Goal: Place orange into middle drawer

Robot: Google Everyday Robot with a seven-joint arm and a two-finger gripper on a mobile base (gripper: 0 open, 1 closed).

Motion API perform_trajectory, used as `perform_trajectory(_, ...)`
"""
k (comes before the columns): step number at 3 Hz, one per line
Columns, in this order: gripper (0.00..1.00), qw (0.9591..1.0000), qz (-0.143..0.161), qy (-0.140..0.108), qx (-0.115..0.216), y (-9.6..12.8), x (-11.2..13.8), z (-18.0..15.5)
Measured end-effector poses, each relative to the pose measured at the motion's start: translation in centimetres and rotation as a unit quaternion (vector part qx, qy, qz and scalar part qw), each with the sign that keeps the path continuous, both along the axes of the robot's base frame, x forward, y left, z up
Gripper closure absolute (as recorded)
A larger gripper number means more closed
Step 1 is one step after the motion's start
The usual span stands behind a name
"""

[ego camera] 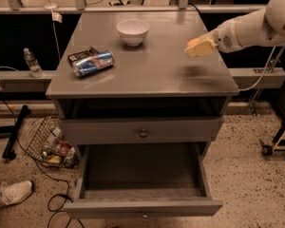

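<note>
The robot's pale two-finger gripper (199,47) hangs in the air over the right-hand edge of the grey cabinet top (156,80), in the upper right of the frame, at the end of a white arm (251,25) reaching in from that side. It looks pinched shut on the small round orange (194,42), which shows only as an orange-tinted lump at the tip, clear of the surface with a soft shadow below it.

I'd say this is the carrying step: fruit lifted, not yet delivered. The wide, bare-grey middle drawer (142,172) stands pulled out at the bottom centre of the frame, with nothing in it. The next move calls for swinging the load out past the front lip of the cabinet top, then down and left into that open box before letting go.

What could catch is the overhanging top edge and the closed grey drawer front with its round knob (143,133), just above the opening.

The white bowl (133,31) at upper centre and the blue-silver can (92,63) lying on a dark packet (80,55) at left are well apart from that path. A wire basket (52,146) of clutter sits on the floor at lower left.
</note>
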State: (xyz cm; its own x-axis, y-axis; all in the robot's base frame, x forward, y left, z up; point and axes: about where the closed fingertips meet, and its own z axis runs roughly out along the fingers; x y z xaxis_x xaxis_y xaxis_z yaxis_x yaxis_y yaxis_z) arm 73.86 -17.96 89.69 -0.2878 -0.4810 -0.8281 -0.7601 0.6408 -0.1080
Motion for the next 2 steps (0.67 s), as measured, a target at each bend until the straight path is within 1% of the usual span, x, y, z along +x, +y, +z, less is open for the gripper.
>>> perform_trajectory(1,1.00,0.9989,0.039,-0.022,-0.016,0.7,-2.9,1.4)
perform_trajectory(2,1.00,0.9939,0.088,-0.042,-0.051,2.1,-7.3,2.3)
